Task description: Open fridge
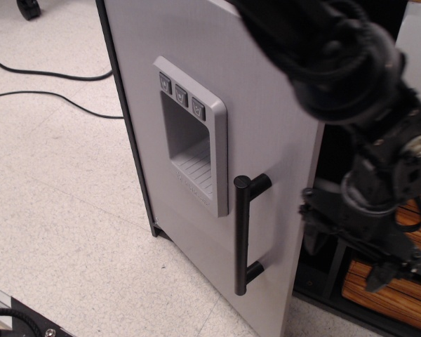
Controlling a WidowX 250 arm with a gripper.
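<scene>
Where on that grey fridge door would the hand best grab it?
Probably the black bar handle: it stands upright, held clear of the door on two short posts, leaving a gap behind. Coming from the front, fingers either side of the bar's middle. The hand now sits right of the door edge.

Speckled pale floor (63, 210) carries the fridge (266, 140); black cables (49, 98) trail across it.
</scene>
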